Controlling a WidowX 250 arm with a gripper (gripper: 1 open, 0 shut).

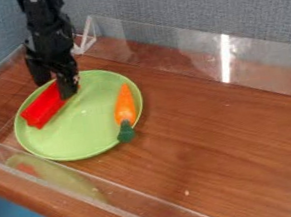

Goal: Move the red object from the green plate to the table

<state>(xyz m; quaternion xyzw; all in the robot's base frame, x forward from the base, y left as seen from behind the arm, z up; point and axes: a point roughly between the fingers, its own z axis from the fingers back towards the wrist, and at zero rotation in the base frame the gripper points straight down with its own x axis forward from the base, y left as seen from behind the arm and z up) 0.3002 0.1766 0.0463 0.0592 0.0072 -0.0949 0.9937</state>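
Black gripper (53, 89) low over the red object (49, 102), prongs spread.

The brick-shaped red object lies on the round, glossy lime-green plate (84, 134) beside an orange carrot (126, 105); contact seems likely but unclear. Wood-grain counter (219, 131), clear acrylic walls (236, 58).

Single cam, high front-right, looks down across table (231, 119).

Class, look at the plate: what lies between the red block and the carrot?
Nothing: only bare green plate separates the red block from the carrot, seen in the single camera view.
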